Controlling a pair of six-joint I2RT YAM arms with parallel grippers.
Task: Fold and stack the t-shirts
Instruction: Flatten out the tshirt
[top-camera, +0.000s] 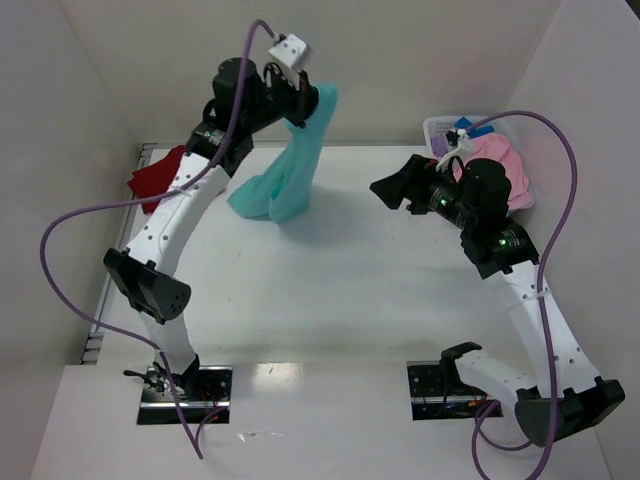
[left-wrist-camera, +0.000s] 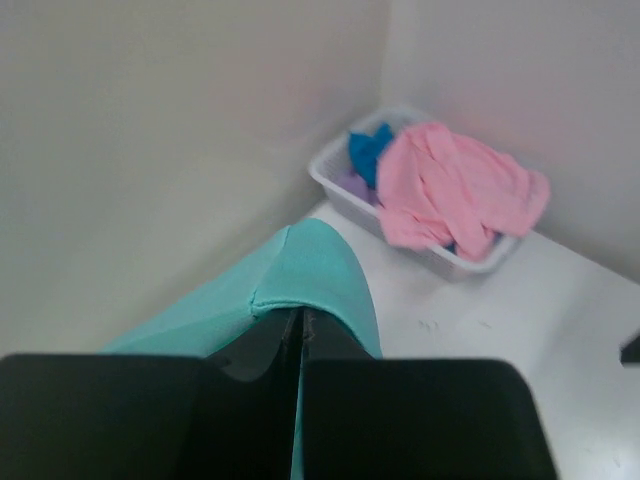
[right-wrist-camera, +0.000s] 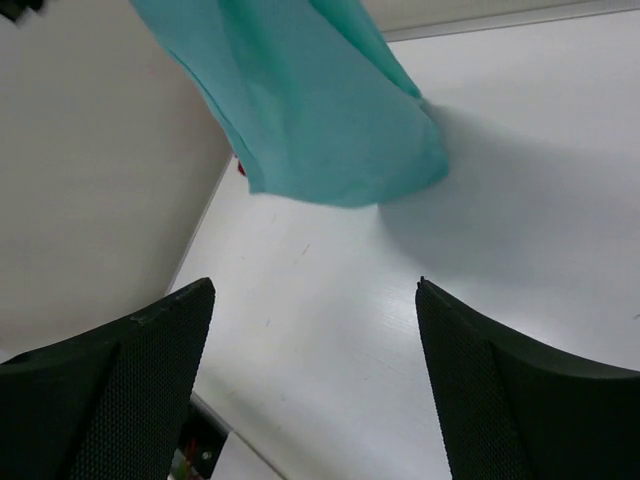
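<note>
Aloft, teal t-shirt (top-camera: 295, 172) tight between closed left fingers (left-wrist-camera: 400, 420); right fingers (right-wrist-camera: 130, 390) wide apart, empty.

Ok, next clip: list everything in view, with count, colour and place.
teal t-shirt: 1, teal, hanging from the left fingers, far side, just left of the middle
dark red t-shirt: 1, dark red, left edge of the table
pink t-shirt: 1, pink, draped over the basket
blue garment: 1, blue, in basket
purple garment: 1, purple, in basket
basket: 1, white, far right corner
table: 1, white
cables: 2, purple, one on each side
arms: 2, white and black, near edge
left fingers: 2, black, shut on the teal t-shirt
right fingers: 2, black, open, empty
</note>
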